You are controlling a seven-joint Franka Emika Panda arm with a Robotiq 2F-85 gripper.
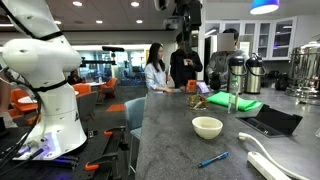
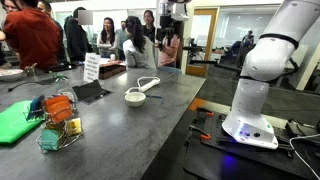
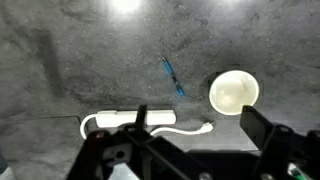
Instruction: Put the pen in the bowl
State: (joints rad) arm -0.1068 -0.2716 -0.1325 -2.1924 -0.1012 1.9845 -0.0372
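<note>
Seen from the wrist, the bowl (image 3: 233,92) is empty; the pen (image 3: 173,75) lies on the counter (image 3: 60,60) at its nine o'clock, apart. The gripper (image 3: 178,150), cut off at six o'clock, seems spread, holding nothing

Blue pen (image 3: 174,76), cream bowl (image 3: 233,92), grey counter (image 3: 80,70).

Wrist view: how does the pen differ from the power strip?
The pen is thin, short and blue; the power strip is long, thick and white. The pen lies slanted there; the power strip runs nearly level, trailing a cable. Both lie flat on the grey counter.
</note>
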